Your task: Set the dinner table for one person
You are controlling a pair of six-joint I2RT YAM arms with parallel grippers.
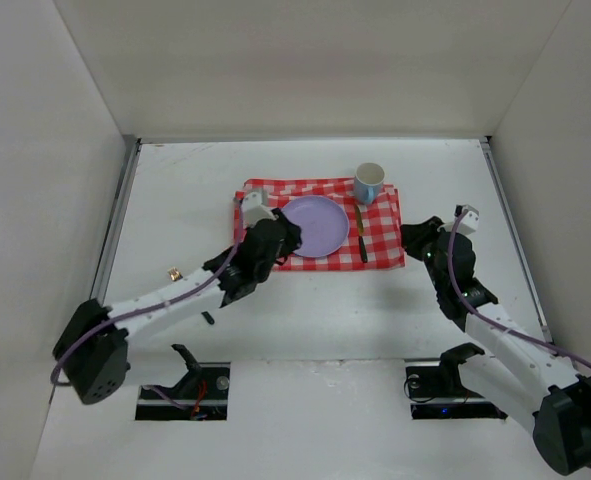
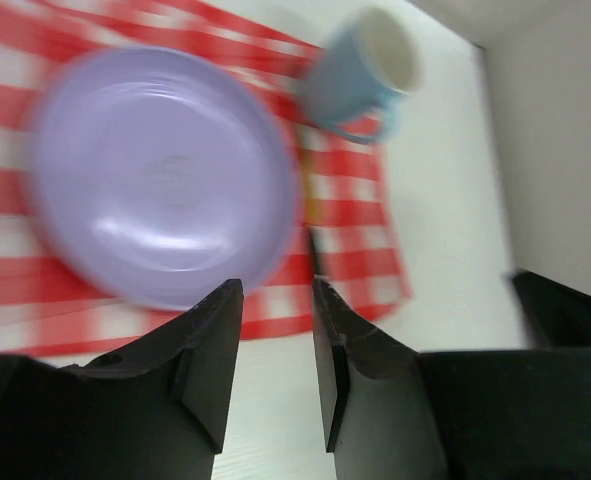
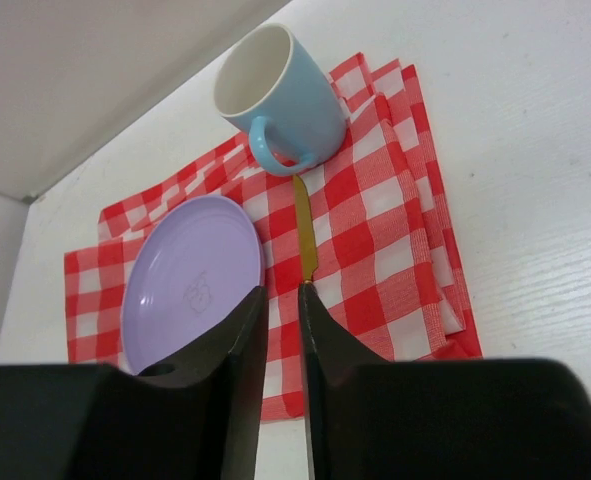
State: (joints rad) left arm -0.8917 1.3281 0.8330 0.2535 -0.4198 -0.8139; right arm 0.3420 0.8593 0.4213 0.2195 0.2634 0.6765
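The dinner table (image 1: 175, 190) fills the frame, with the checked cloth (image 1: 383, 238) at its centre. The knife (image 3: 305, 225) lies on the cloth just right of the plate (image 1: 313, 225), its long axis running top to bottom. It is left of the right gripper (image 3: 282, 295) — the nearer arm — whose jaws stand a thin slit apart, empty. The left gripper (image 2: 276, 290), parted and empty, sits at the plate's lower-left rim. The plate is bare, and the mug (image 1: 369, 183) at the cloth's upper right is empty.

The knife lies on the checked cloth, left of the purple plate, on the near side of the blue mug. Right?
Not quite. The knife lies on the checked cloth, right of the purple plate, not left, on the near side of the blue mug. The top view shows it.
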